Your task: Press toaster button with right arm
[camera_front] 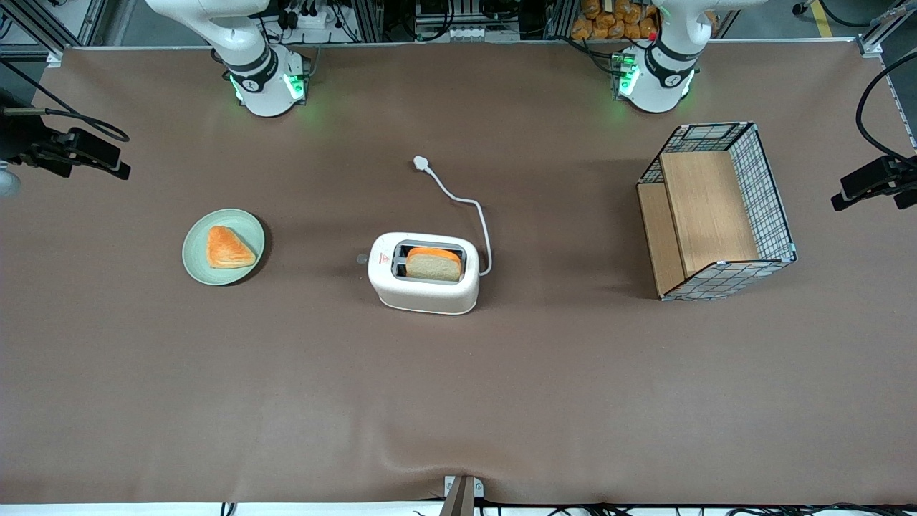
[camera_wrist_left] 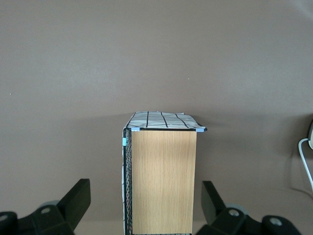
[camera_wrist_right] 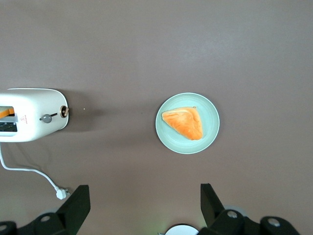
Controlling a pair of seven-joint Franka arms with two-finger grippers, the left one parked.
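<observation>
while the gripper (camera_wrist_right: 142, 208) hangs high with fingers apart, well below it the white toaster (camera_front: 423, 272) holds bread (camera_front: 433, 264), its grey toaster button (camera_wrist_right: 47, 118) untouched.

- Brown table (camera_front: 458, 401) carries everything.
- White toaster (camera_front: 424, 282) with its cord, mid-table.
- Green plate (camera_front: 223, 246), toward the working arm's end.
- Wire basket (camera_front: 716, 209), toward the parked arm's end.
- Claw (camera_wrist_right: 144, 208) hovers high above, fingers spread apart.

Brown matte cloth covers the table (camera_front: 215, 401), slightly rippled at the edge nearest the front camera. Aluminium frame rails (camera_front: 43, 29) and cable clutter (camera_front: 466, 18) line the edge farthest from that camera. Black robot grippers hang at both ends. Grey floor with yellow tape (camera_front: 822, 18) shows at one corner. Lighting even, diffuse.
</observation>
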